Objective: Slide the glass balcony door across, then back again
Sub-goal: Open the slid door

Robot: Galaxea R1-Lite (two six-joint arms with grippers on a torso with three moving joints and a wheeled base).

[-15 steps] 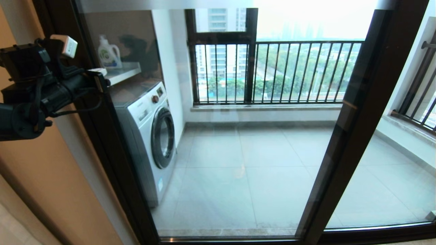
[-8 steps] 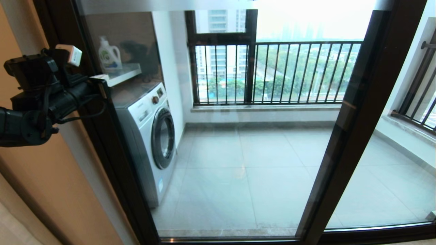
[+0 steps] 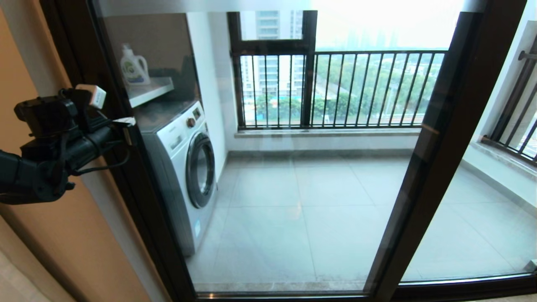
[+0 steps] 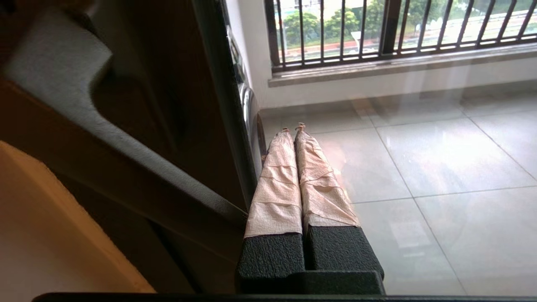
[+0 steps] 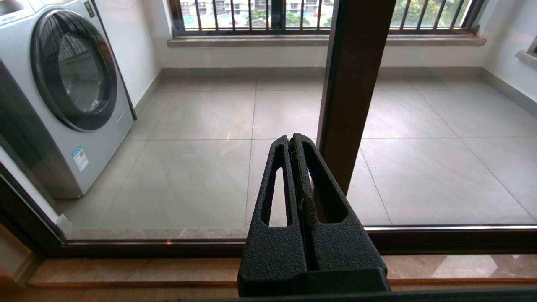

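Door: the clear glass balcony door in a slim dark brown metal frame (image 3: 293,201) fills the middle of the head view, its left post (image 3: 138,201) against the tan wall.
Left gripper: the black left gripper with tape-wrapped fingers (image 3: 126,122) is at the left post at mid height, tips over the glass edge; in its wrist view (image 4: 293,128) the two fingers lie pressed together, pinching nothing.
Right gripper: the black right gripper (image 5: 292,140) hangs low before the glass, fingers closed on nothing, near the door's right post (image 5: 352,84).
Room: beyond the right post stands a second glass panel (image 3: 474,226); a white front-loading washing machine (image 3: 184,167) stands behind the glass at left.
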